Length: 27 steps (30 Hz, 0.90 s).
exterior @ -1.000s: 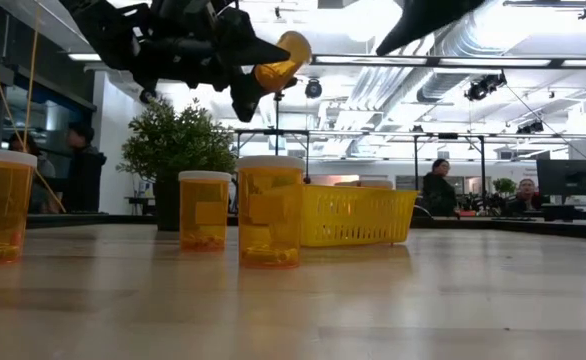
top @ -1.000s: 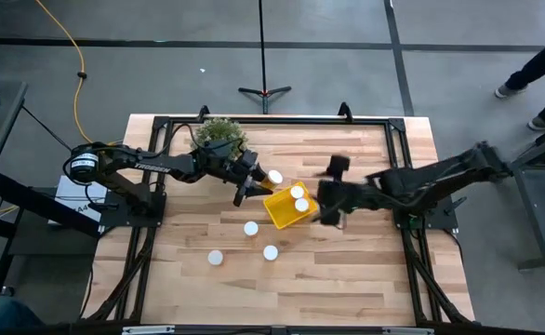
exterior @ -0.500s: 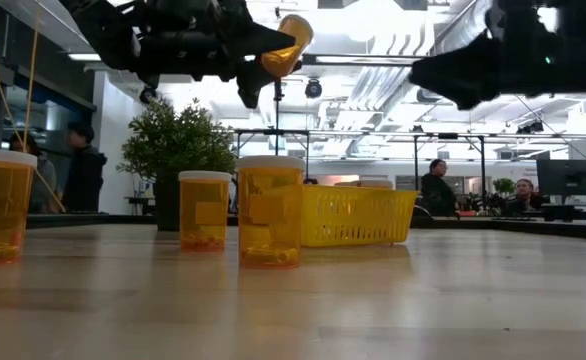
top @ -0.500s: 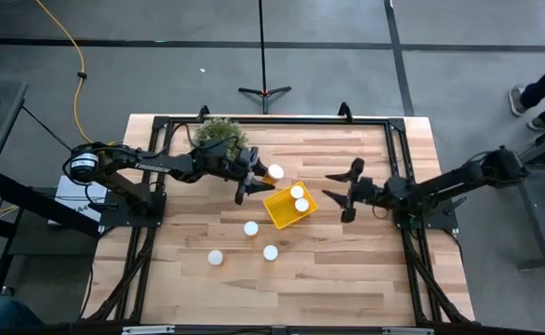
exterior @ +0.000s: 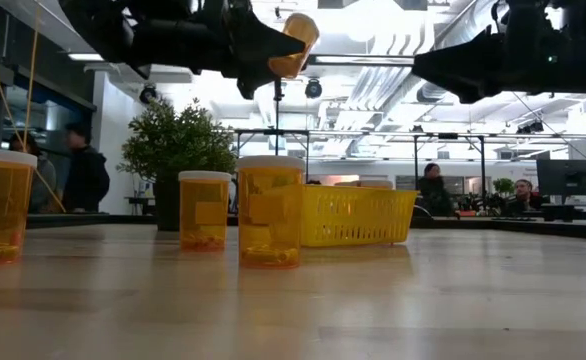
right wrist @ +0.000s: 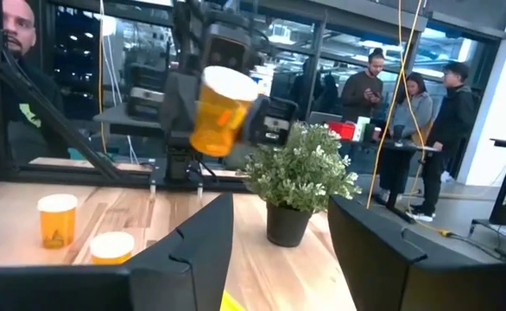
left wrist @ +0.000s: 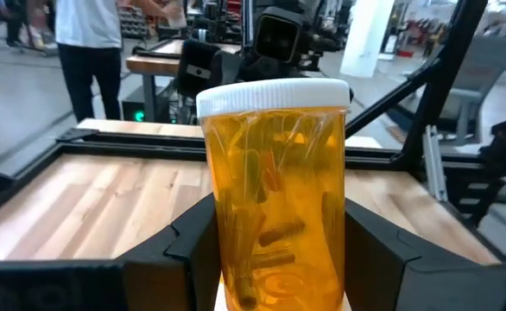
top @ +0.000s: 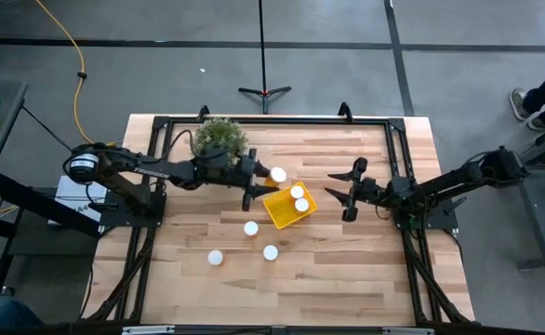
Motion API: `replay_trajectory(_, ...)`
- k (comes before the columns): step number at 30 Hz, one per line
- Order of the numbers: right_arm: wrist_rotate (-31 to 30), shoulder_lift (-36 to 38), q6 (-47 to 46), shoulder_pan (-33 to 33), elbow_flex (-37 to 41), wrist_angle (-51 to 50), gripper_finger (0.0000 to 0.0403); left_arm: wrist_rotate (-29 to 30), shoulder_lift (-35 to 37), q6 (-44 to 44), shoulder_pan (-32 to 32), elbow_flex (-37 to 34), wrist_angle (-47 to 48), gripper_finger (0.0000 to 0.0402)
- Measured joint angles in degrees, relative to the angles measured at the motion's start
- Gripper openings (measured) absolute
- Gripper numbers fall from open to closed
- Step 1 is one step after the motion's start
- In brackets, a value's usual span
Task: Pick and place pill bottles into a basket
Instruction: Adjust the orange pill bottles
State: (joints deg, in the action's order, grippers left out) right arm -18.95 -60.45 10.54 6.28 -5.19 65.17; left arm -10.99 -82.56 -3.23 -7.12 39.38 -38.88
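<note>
My left gripper is shut on an orange pill bottle with a white cap, high above the table beside the far left corner of the yellow basket. The bottle also shows in the low view and the right wrist view. Two bottles stand in the basket. Three bottles stand on the table near the basket. My right gripper is open and empty, to the right of the basket and above the table. My left gripper pinches the bottle's orange body between its two fingers, below the cap. The fingers come from the table's left. The bottle is lifted clear and tilted, its cap up and toward the table's right.
A bushy green potted plant stands at the far edge, behind my left arm. A black frame runs round the tabletop. People stand in the room beyond the table.
My right gripper has drawn back from the basket toward the table's right edge and stays open. My left gripper has carried the held bottle a little up and toward the basket.
</note>
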Motion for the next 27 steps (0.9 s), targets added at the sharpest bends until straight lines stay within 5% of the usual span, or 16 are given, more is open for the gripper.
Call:
replay_trajectory(6,-0.1,0.0,-4.0,0.0,-0.1,-0.7,0.0185,6.6,0.0,1.7,3.4,0.0,-0.1,0.0218)
replay_trajectory(27,0.2,0.0,-5.6,0.0,-0.1,-2.7,0.0174,12.0,-4.4,1.5,6.5,-0.1,-5.3,0.0218)
